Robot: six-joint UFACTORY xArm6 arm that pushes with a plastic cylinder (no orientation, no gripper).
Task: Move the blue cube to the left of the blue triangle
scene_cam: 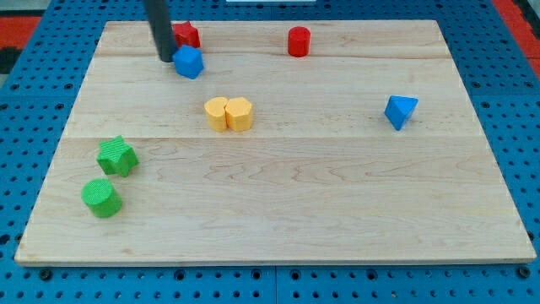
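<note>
The blue cube [189,62] sits near the view's top left of the wooden board. The blue triangle [401,111] lies far off at the view's right. My tip [166,57] is at the end of the dark rod, right at the blue cube's left side, touching it or nearly so. A red block [187,35] sits just above the blue cube, partly hidden behind the rod.
A red cylinder [299,41] stands near the top middle. Two yellow blocks [229,113] lie together left of centre. A green star [116,156] and a green cylinder [102,198] sit at the lower left. The wooden board [295,211] lies on a blue pegboard.
</note>
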